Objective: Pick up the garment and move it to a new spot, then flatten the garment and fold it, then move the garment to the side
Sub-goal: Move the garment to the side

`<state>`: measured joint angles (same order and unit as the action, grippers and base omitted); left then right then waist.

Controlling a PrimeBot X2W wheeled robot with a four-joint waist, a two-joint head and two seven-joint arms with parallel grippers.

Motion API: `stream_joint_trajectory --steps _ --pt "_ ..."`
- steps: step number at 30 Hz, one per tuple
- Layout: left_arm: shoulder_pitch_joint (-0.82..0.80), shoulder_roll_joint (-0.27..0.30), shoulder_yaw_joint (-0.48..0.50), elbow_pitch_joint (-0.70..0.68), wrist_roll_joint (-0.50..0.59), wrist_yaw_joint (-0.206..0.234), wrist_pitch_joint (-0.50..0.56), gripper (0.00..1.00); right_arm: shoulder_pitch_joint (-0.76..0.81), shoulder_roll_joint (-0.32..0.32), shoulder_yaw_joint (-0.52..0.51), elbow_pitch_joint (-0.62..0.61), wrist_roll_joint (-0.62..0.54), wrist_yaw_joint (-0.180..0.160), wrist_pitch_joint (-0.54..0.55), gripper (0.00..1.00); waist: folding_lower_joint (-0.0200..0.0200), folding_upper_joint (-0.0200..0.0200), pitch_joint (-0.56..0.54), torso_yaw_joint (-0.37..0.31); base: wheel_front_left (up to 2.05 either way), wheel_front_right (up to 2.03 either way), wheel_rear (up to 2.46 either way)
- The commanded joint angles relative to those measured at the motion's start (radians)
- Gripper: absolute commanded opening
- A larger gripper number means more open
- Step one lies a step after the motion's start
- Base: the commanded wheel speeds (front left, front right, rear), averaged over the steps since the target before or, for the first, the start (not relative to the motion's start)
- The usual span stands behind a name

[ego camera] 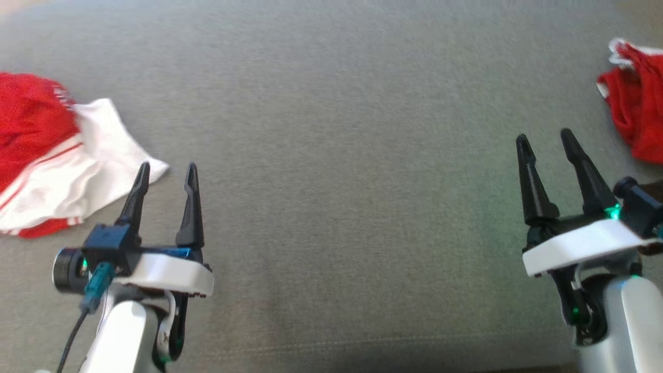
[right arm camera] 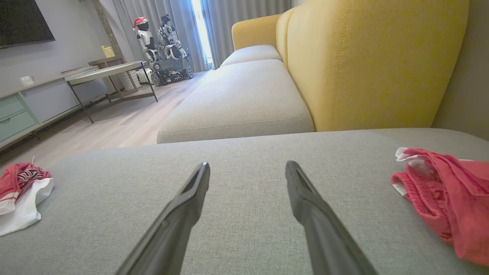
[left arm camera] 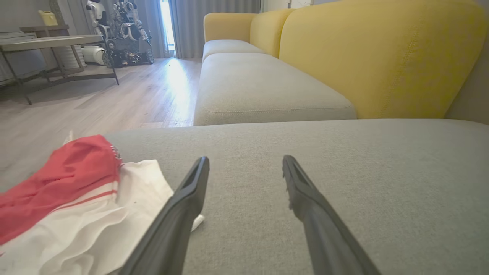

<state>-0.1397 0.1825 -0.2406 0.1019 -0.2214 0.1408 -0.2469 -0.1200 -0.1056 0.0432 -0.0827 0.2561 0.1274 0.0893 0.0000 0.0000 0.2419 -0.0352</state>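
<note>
Head view: a broad grey fabric seat cushion [ego camera: 331,155] takes up the frame and serves as the surface for the work. A rumpled red-and-white garment [ego camera: 57,166] of soft cloth, with thin red stripes on its white part, lies at the cushion's left edge. A bunched red garment with white trim [ego camera: 637,103] lies at the cushion's right edge. The left pincer [ego camera: 168,167] hangs over the cushion's near-left part, fingers spread and holding nothing, its outer finger just beside the white hem. The right pincer [ego camera: 545,135] is over the near-right part, also spread and empty, near the red heap but apart from it.

Left wrist view: the left pincer [left arm camera: 245,160] points across the grey cushion [left arm camera: 344,172] toward a yellow sofa back [left arm camera: 382,57] beyond its far edge. The red-and-white garment [left arm camera: 76,202] spreads under the outer finger; whether they touch I cannot tell.

Right wrist view: the right pincer [right arm camera: 248,165] aims at bare cushion [right arm camera: 244,149], with the red garment with white trim [right arm camera: 443,198] off toward the cushion's right edge.

I judge the first step, the pick-up, has not begun. Which piece the task means is unclear. The left one looks closest to hand, so the next move calls for lowering onto a raised fold and pinching through enough cloth to lift it.
</note>
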Motion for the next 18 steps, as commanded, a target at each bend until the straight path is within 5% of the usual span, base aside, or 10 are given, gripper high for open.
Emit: stream_joint_trajectory --steps 1,18 --pt "-0.011 0.017 0.043 -0.027 -0.002 0.004 -0.009 1.00 0.006 0.002 0.007 -0.032 -0.011 0.003 -0.005 1.00 0.0000 0.0000 -0.039 0.037 0.00 0.00 0.00" --pt "0.097 0.030 0.014 -0.023 -0.001 0.000 -0.010 1.00 0.113 -0.007 -0.016 -0.049 -0.060 0.003 0.003 1.00 0.0000 0.0000 -0.167 0.054 0.00 0.00 0.00"
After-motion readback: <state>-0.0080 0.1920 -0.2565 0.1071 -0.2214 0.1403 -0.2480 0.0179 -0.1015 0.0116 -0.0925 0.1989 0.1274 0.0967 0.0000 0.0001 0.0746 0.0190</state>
